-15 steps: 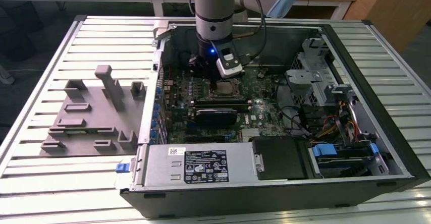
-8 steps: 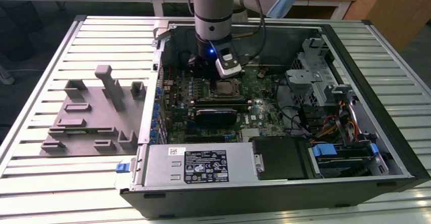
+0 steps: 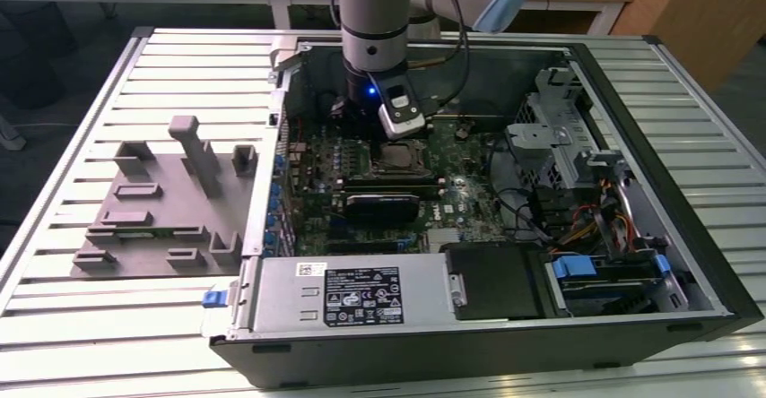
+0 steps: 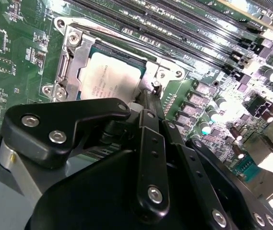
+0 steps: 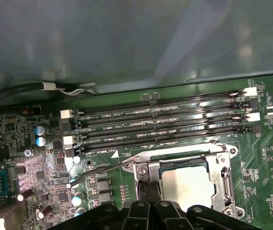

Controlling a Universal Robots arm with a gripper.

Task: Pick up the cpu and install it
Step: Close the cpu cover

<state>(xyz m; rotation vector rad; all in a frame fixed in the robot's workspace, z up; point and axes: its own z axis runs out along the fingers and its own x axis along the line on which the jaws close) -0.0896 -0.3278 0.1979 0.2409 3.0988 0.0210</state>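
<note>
The cpu [image 4: 110, 79] lies flat in the motherboard socket, its pale silver top framed by the metal load plate [image 4: 74, 62]. It also appears in the first wrist view, cpu [image 5: 189, 184] under the plate [image 5: 222, 177], and as a small pale square [image 3: 396, 156] in the exterior view. My gripper [image 4: 151, 91] stands at one corner of the socket, its black fingers drawn together to a narrow tip with nothing held between them. In the first wrist view the gripper [image 5: 148, 189] sits next to the socket's wire lever [image 5: 98, 170], which sticks out sideways over the board.
The open computer case [image 3: 670, 263] lies on a slatted metal table. A grey moulded fixture tray [image 3: 156, 210] sits at the exterior view's left. Memory slots [image 5: 160, 124] run beside the socket. A power supply [image 3: 347, 295], drive cage [image 3: 562, 138] and cables [image 3: 562, 214] crowd the case.
</note>
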